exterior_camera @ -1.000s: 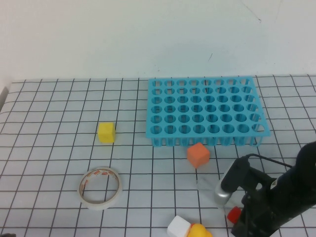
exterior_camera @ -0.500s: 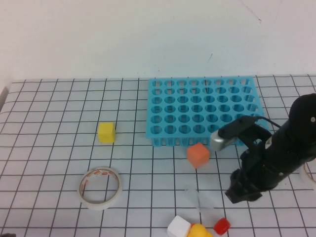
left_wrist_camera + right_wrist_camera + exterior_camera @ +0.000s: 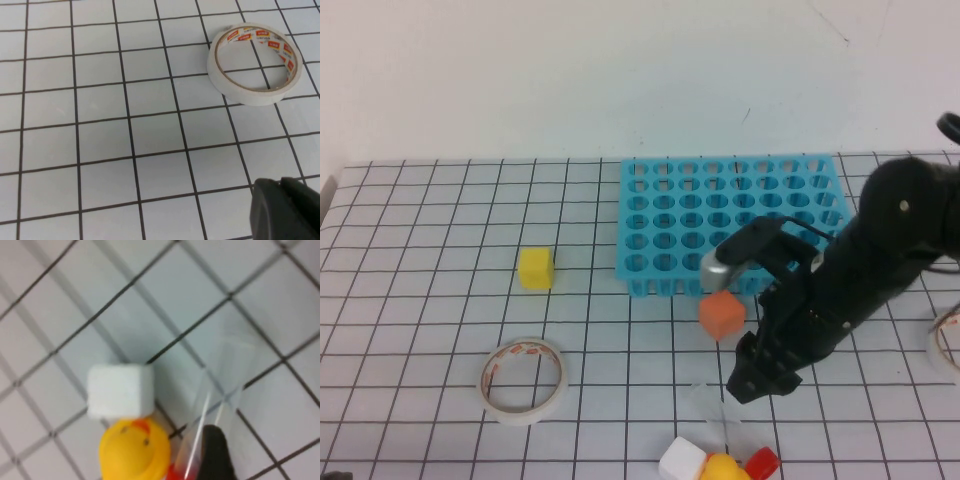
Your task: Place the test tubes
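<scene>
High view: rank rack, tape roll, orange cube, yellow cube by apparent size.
1. blue rack
2. tape roll
3. orange cube, yellow cube: alike, unranked.
Right gripper by test tube; left gripper near tape roll.

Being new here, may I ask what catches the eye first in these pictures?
The blue rack stands empty at the far middle of the table. In front of it, the black right gripper hovers by a clear test tube lying flat. The left gripper hangs shut near the tape roll, front left.

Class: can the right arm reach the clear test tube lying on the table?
Probably yes: the right tool hangs beside the test tube, nothing between, though the duck and white cube crowd one end. The left tool sits shut near the tape.
</scene>
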Controlling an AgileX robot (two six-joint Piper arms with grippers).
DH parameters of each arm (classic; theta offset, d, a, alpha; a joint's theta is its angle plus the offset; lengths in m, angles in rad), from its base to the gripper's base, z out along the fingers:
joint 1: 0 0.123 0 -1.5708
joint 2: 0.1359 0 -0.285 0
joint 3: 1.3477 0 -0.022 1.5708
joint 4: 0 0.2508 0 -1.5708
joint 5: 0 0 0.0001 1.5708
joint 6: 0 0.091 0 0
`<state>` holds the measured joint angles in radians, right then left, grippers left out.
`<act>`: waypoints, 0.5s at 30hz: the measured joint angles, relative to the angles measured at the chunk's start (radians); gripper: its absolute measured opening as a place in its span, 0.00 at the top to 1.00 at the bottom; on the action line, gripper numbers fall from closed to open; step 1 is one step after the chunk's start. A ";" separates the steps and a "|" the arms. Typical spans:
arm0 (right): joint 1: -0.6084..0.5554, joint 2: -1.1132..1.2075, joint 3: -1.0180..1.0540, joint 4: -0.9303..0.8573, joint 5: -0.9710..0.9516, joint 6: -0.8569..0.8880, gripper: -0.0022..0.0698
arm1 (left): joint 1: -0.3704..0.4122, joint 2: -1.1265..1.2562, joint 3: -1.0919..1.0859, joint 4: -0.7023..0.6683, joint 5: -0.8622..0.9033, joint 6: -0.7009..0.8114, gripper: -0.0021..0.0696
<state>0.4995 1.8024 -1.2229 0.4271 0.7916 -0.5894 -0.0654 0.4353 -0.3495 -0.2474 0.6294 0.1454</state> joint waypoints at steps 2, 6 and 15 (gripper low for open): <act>0.004 0.013 -0.047 0.000 0.067 -0.103 0.36 | 0.000 0.000 0.000 0.000 0.000 0.000 0.97; 0.012 0.029 -0.116 -0.006 0.201 -0.428 0.43 | 0.000 0.000 0.000 0.000 -0.002 0.000 0.97; 0.029 0.029 -0.126 -0.043 0.177 -1.019 0.46 | 0.000 0.000 0.000 0.000 -0.007 0.000 0.97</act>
<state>0.5287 1.8315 -1.3485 0.3839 0.9685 -1.6080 -0.0654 0.4353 -0.3495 -0.2474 0.6223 0.1454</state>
